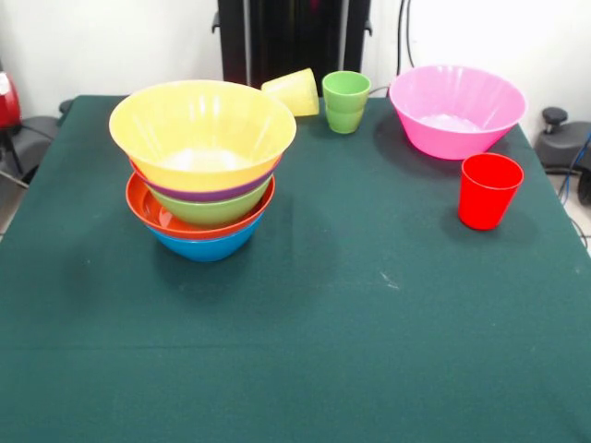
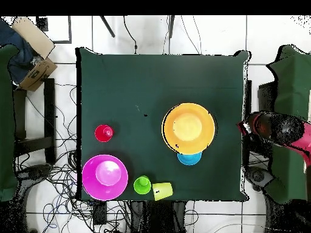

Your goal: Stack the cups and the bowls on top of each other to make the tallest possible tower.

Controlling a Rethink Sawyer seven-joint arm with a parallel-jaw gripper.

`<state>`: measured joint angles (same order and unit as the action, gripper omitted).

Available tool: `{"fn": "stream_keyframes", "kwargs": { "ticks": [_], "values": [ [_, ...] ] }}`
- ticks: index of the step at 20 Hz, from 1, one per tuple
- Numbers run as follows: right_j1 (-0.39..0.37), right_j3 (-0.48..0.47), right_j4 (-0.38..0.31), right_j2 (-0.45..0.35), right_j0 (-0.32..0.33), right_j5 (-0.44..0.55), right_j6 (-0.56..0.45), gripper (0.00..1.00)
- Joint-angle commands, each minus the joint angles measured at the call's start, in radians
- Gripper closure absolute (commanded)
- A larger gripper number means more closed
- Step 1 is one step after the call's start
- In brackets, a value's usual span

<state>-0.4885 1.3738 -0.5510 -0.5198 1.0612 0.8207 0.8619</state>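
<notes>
The tower stands left of the table's middle: a yellow-orange bowl on top, then purple, green and red-orange rims, with a blue bowl at the bottom. In the overhead view a blue rim pokes out at the tower's edge. The pink bowl sits alone. A green cup stands upright beside a yellow cup lying on its side. The red cup stands upright by itself. My gripper hangs off the table's side, away from everything.
A dark green cloth covers the table. Cables lie on the floor around it. A cardboard box sits off one corner. A red part of the arm shows beyond the table edge.
</notes>
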Motion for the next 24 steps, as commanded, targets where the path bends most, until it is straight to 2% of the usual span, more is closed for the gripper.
{"fn": "stream_keyframes", "kwargs": {
  "ticks": [1,3,5,9,17,20,24],
  "values": [
    [0.111,0.066,-0.050,-0.007,-0.020,-0.074,-0.033,0.00],
    [0.141,0.016,-0.029,0.030,-0.056,-0.018,0.029,0.00],
    [0.162,-0.011,-0.033,0.035,-0.071,-0.009,0.026,0.00],
    [0.196,-0.019,-0.030,0.026,-0.058,-0.039,0.012,0.00],
    [0.258,-0.029,-0.073,0.025,-0.052,-0.142,0.011,0.00],
    [0.260,-0.021,-0.064,0.013,-0.028,-0.144,-0.014,0.00],
    [0.259,-0.029,-0.060,0.012,-0.029,-0.137,-0.018,0.00]
  ]
}}
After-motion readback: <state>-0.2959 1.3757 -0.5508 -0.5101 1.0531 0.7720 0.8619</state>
